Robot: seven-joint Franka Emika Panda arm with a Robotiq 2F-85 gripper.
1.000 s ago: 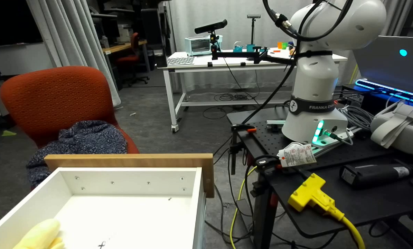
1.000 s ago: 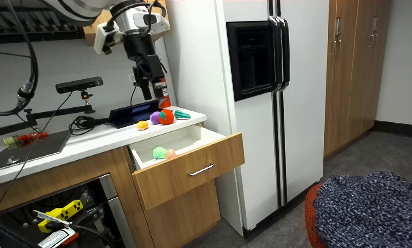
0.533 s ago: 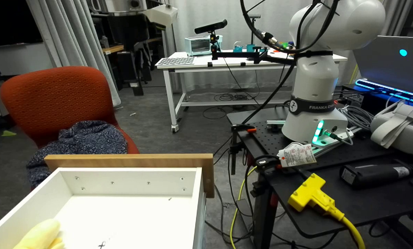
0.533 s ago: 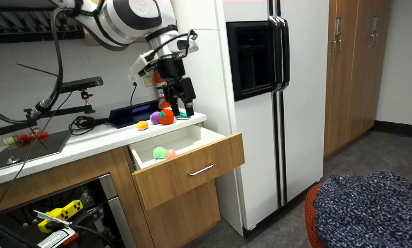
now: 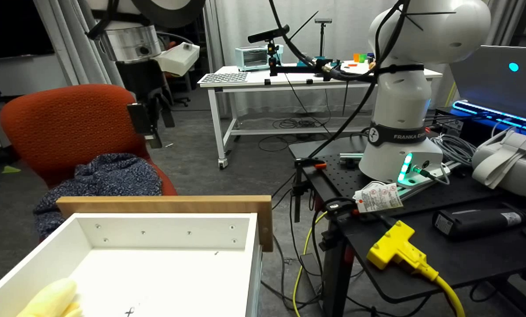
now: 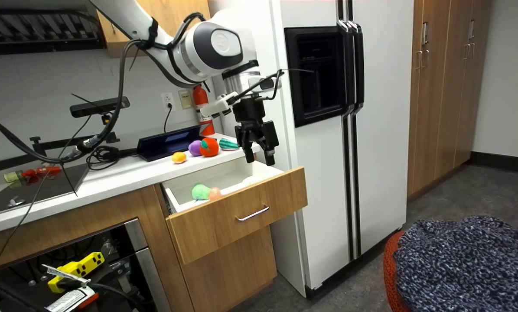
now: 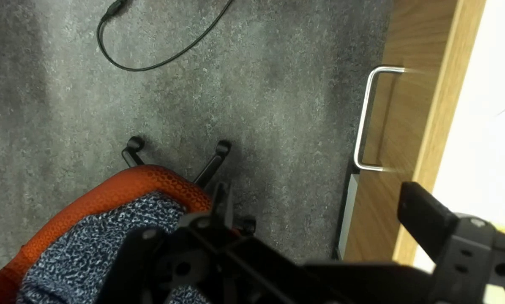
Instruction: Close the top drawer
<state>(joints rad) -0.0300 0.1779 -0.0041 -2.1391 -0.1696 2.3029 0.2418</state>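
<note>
The top drawer (image 6: 237,216) stands pulled out under the counter. It has a wood front, a metal bar handle (image 6: 253,214) and white inner walls (image 5: 157,231). A yellow soft object (image 5: 53,297) lies inside; in an exterior view a green object (image 6: 201,191) and a pinkish one (image 6: 214,193) also show in it. My gripper (image 6: 260,159) is open and empty, pointing down, above the drawer's front. In the wrist view the gripper (image 7: 318,196) has one finger over the drawer's front edge (image 7: 438,126) and the other over the floor side. The handle (image 7: 364,122) also shows there.
The white fridge (image 6: 324,173) stands beside the drawer. Toy produce, such as a red tomato (image 6: 209,147), lies on the counter (image 6: 133,177). A red chair (image 5: 73,127) with a dark cloth (image 5: 108,176) stands in front of the drawer. The arm's base stands on a black cart (image 5: 421,259).
The gripper has moved down and outward from above the counter to above the drawer's front, staying open. The drawer and its contents have not moved.
</note>
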